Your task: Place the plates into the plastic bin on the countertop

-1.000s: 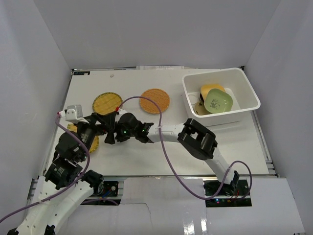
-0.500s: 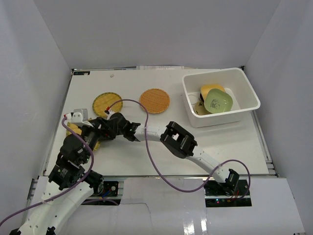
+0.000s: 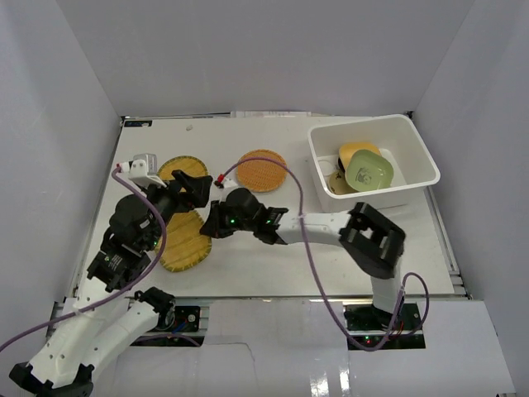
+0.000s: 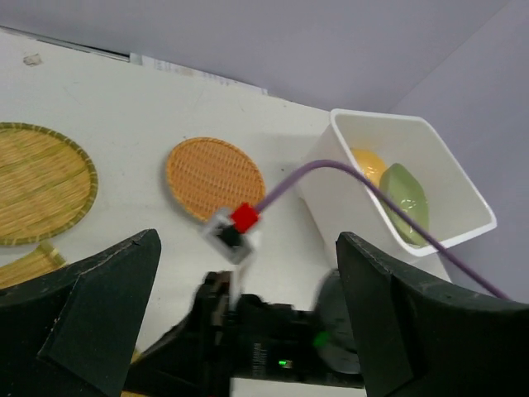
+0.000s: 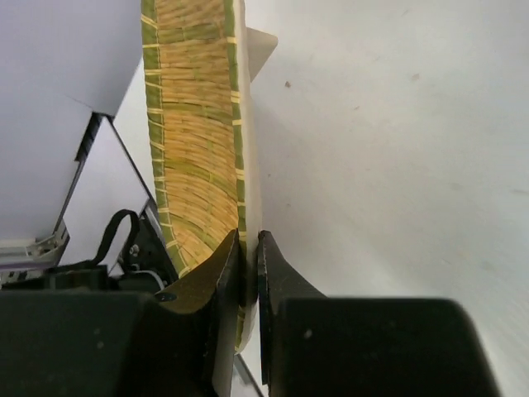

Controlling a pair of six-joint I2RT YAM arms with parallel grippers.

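My right gripper is shut on the rim of the ribbed yellow rectangular plate, which stands tilted over the countertop. My left gripper hangs open just behind it, over the right wrist, with nothing between its fingers. It partly hides a round yellow woven plate. A round orange woven plate lies mid-table. The white plastic bin at the right holds a green squarish plate and a yellow one.
Grey walls close in the countertop on three sides. The right arm stretches low across the middle of the table from right to left. Purple cables loop over both arms. The bin sits against the far right corner.
The right gripper has shut on the ribbed plate's rim and tilted it up. The left gripper has moved back and to the right, still open.
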